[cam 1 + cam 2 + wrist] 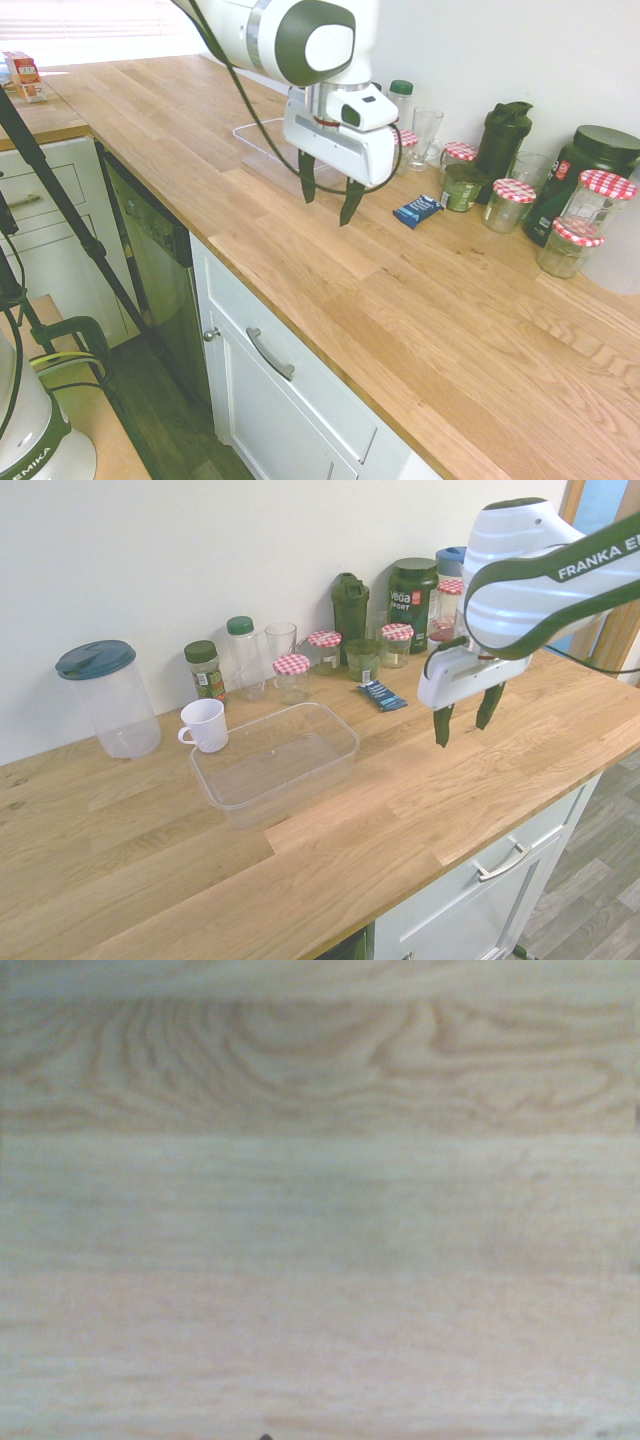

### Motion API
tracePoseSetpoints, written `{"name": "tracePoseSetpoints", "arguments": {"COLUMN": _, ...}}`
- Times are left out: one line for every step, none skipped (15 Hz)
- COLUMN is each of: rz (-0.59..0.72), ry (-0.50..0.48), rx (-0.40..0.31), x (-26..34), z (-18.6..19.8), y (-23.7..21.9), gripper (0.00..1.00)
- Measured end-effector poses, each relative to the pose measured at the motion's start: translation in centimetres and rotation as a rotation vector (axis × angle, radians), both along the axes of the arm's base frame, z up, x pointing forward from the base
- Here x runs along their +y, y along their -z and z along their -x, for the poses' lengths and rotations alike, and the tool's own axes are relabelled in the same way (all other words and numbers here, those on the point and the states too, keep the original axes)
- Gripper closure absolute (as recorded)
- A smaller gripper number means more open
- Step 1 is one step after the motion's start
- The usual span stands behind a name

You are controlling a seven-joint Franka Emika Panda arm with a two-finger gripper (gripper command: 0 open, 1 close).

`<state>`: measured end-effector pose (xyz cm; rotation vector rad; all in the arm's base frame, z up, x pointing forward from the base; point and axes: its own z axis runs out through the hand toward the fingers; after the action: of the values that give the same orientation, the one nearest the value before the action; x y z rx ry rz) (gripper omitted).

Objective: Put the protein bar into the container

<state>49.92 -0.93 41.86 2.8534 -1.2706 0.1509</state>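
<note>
First exterior view, pincer: two-fingered, dark-tipped, on a white arm (331, 204); fingers spread, nothing between them, raised above the worktop.
First exterior view, protein bar: small, flat, dark blue wrapper with pale print (417, 211); lying on the pale wooden worktop (330, 330), just beside a squat greenish glass jar (462, 187).
Second exterior view, container: shallow rectangular tub, clear plastic, rounded corners (270, 802); nothing in it; white mug (204, 725) just beside.
Second exterior view, bar: outside the container, between it and the pincer, nearer the wall than either.
Wrist view, contents: blurred wood grain of the worktop; no bar in sight.
Step in hand: the approach, by judgement; bar ungrasped.
Next move: calls for carrying the pincer over the bar, aligning the fingers across its narrow width and lowering, clear of the neighbouring glass.
</note>
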Motion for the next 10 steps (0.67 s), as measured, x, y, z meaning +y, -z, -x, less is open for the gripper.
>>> {"name": "tracePoseSetpoints", "arguments": {"rz": 0.006, "ry": -0.005, "rx": -0.001, "x": 0.0, "z": -1.5, "y": -0.3, "gripper": 0.00}}
{"name": "tracePoseSetpoints", "arguments": {"rz": 0.010, "ry": -0.012, "rx": 0.000, "x": 0.0, "z": -3.1, "y": -0.7, "gripper": 0.00}}
{"name": "tracePoseSetpoints", "arguments": {"rz": 0.017, "ry": -0.020, "rx": 0.000, "x": 0.1, "z": -4.6, "y": -1.1, "gripper": 0.00}}
{"name": "tracePoseSetpoints", "arguments": {"rz": 0.021, "ry": -0.026, "rx": -0.001, "x": 0.3, "z": -6.0, "y": -1.5, "gripper": 0.00}}
{"name": "tracePoseSetpoints", "arguments": {"rz": 0.028, "ry": -0.033, "rx": -0.003, "x": 0.4, "z": -7.5, "y": -1.9, "gripper": 0.00}}
{"name": "tracePoseSetpoints", "arguments": {"rz": 0.035, "ry": -0.039, "rx": -0.002, "x": 0.6, "z": -8.8, "y": -2.3, "gripper": 0.00}}
{"name": "tracePoseSetpoints", "arguments": {"rz": 0.042, "ry": -0.043, "rx": -0.002, "x": 0.6, "z": -10.0, "y": -2.6, "gripper": 0.00}}
{"name": "tracePoseSetpoints", "arguments": {"rz": 0.048, "ry": -0.043, "rx": -0.003, "x": 0.5, "z": -11.1, "y": -2.8, "gripper": 0.00}}
{"name": "tracePoseSetpoints", "arguments": {"rz": 0.050, "ry": -0.040, "rx": -0.002, "x": 0.4, "z": -12.0, "y": -2.7, "gripper": 0.00}}
{"name": "tracePoseSetpoints", "arguments": {"rz": 0.051, "ry": -0.036, "rx": 0.001, "x": 0.1, "z": -12.7, "y": -2.4, "gripper": 0.00}}
